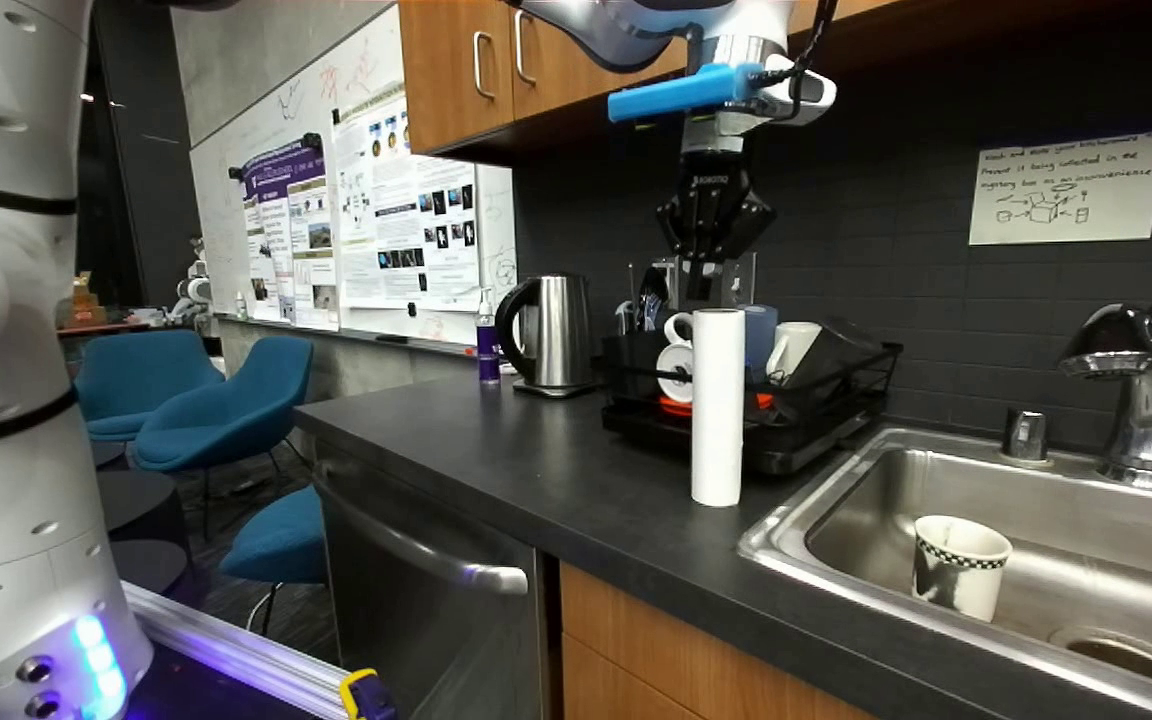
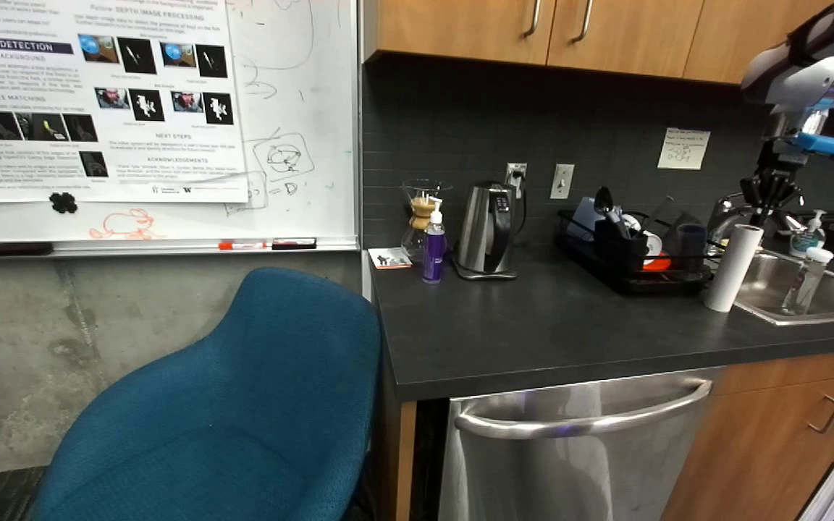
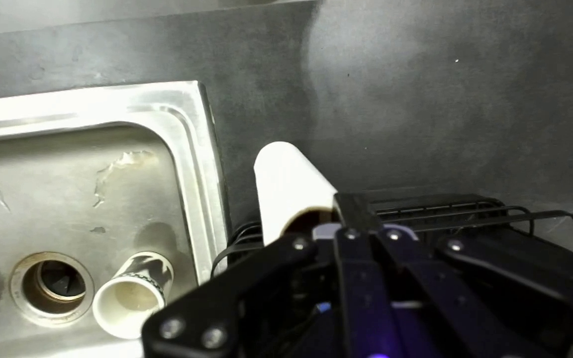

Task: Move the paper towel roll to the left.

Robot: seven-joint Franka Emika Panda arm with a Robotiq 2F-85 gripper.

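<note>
The paper towel roll [image 1: 717, 410], a slim white cylinder with a hollow core, stands upright on the dark counter between the dish rack and the sink corner. It also shows in an exterior view [image 2: 734, 268] and in the wrist view [image 3: 289, 181], where its open top end faces the camera. My gripper [image 1: 700, 282] is shut with nothing between its fingertips. It points down just above the roll's top in both exterior views [image 2: 759, 215]. In the wrist view the fingertips [image 3: 358, 211] cover part of the roll's rim; I cannot tell whether they touch it.
A black dish rack [image 1: 786, 455] with mugs stands behind the roll. The steel sink [image 1: 771, 540] holds a white cup [image 1: 958, 575]. A steel kettle [image 1: 564, 335] and a purple bottle [image 1: 488, 350] stand farther along the counter. Wooden cabinets [image 1: 576, 50] hang above.
</note>
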